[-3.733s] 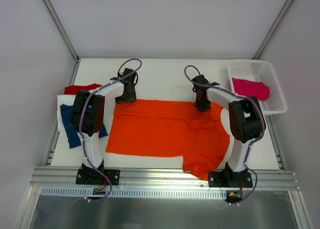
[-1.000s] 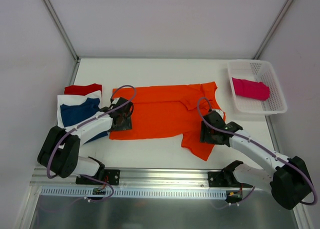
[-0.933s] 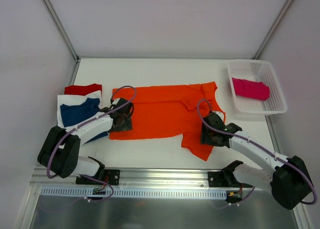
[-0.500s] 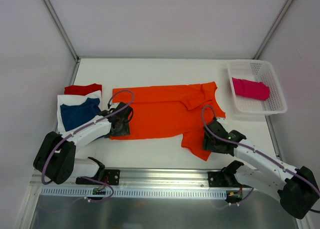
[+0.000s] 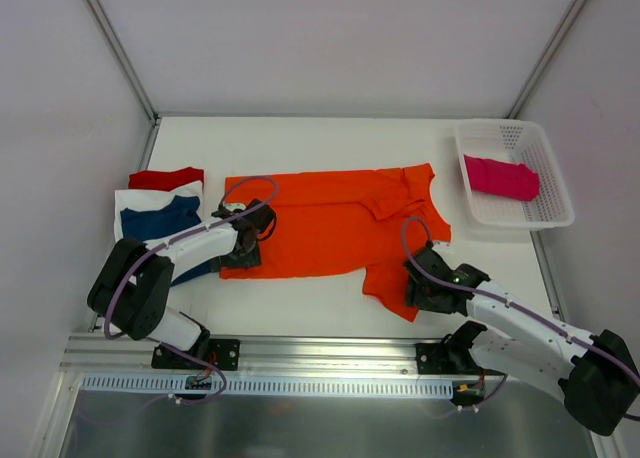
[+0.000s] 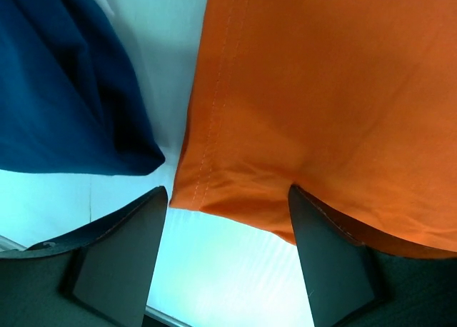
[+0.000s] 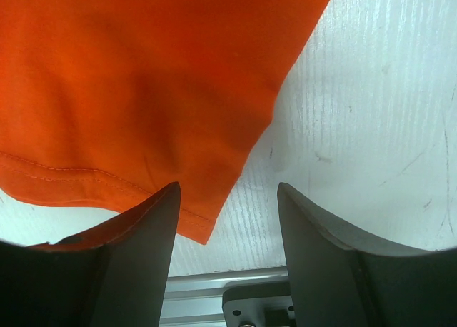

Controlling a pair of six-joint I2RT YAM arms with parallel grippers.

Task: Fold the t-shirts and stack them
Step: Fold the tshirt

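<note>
T-shirts lie across the white table [image 5: 330, 143] in the overhead view. At the left edge of the frame sits a small pile: a red shirt [image 5: 166, 177] at the back, then a white shirt [image 5: 127, 202] with a navy shirt [image 5: 155, 223] on top of it. Just right of the pile, the left gripper [image 5: 240, 250] is down at the lower left corner of the orange shirt [image 5: 320, 228], which lies flat across the middle of the frame. In the left wrist view this gripper [image 6: 227, 220] has its fingers wide apart and grips nothing. The orange shirt's stitched hem corner [image 6: 328, 91] lies on the table between them, with the navy cloth [image 6: 64, 91] just beside it. Lower right of centre, the right gripper [image 5: 425, 288] is low over the orange shirt's near right corner. Its wrist view shows the fingers [image 7: 227, 198] spread wide too, empty, with the pointed orange corner [image 7: 143, 77] between them. At the upper right a white basket [image 5: 555, 193] holds a folded pink shirt [image 5: 500, 176].
</note>
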